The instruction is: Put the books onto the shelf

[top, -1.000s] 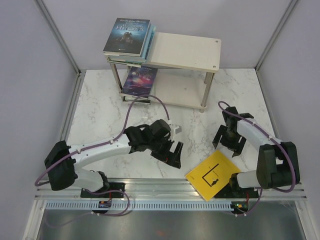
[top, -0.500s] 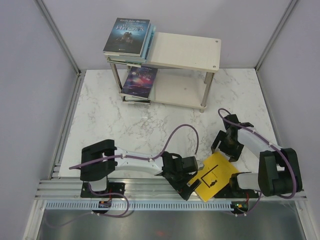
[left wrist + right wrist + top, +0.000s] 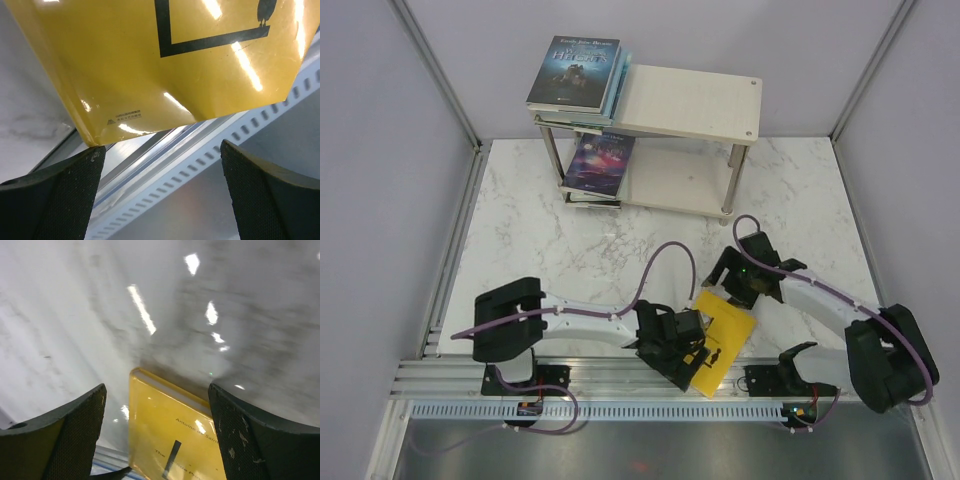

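Listing by view.

Top: yellow book (image 3: 725,335) flat at near edge of table (image 3: 570,250), near corner over rail (image 3: 600,385). Other books (image 3: 575,70) already on shelf (image 3: 700,105). Left tool (image 3: 688,368) at near corner, right tool (image 3: 728,290) at far corner.

Left wrist: tool released, grasping nothing; corner just ahead. Risk: a nudge tips book off the edge.

Right wrist: tool released, straddling far corner, right finger pushing against book. Risk: pads skid on glossy cover; opposing pushes buckle thin book.
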{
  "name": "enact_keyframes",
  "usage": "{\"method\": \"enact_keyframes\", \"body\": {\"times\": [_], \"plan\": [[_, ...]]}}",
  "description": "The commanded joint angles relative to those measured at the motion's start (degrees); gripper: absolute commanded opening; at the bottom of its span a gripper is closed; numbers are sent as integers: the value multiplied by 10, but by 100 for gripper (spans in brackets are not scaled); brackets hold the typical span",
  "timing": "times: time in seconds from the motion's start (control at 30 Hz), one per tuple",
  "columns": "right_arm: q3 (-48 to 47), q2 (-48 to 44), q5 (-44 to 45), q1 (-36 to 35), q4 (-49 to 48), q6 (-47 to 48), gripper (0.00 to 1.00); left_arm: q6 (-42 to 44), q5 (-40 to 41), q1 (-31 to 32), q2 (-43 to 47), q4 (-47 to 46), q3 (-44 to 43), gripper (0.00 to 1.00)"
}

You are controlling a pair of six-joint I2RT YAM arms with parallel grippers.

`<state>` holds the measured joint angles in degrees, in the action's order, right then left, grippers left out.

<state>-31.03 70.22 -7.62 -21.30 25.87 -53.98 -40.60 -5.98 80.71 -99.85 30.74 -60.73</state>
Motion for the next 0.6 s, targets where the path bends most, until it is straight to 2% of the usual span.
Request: {"method": "enact_keyframes", "body": {"times": [0.0, 0.07, 0.13, 0.17, 0.23, 0.27, 0.33, 0.37, 0.5, 0.57], "plan": [[20, 98, -158, -93, -239, -148, 85, -41, 94, -52, 40, -66, 85, 100], [-38, 159, -179, -123, -303, -159, 85, -62, 97, -69, 104, -59, 137, 100], [-86, 195, -190, -152, -319, -147, 85, -83, 102, -74, 150, -37, 173, 100], [-136, 215, -184, -156, -283, -132, 84, -89, 104, -77, 190, -30, 181, 100], [-173, 217, -138, -154, -227, -84, 84, -101, 117, -79, 229, 9, 190, 100], [-207, 208, -114, -150, -149, -66, 85, -105, 120, -84, 245, 25, 190, 100], [-235, 194, -25, -138, -69, -18, 86, -106, 133, -91, 297, 53, 178, 100], [-251, 177, 8, -132, 2, -6, 87, -107, 141, -101, 316, 83, 171, 100], [-238, 111, 103, -97, 103, 20, 89, -91, 175, -135, 396, 142, 144, 100], [-207, 56, 130, -94, 132, 15, 90, -65, 157, -191, 428, 141, 143, 100]]}}
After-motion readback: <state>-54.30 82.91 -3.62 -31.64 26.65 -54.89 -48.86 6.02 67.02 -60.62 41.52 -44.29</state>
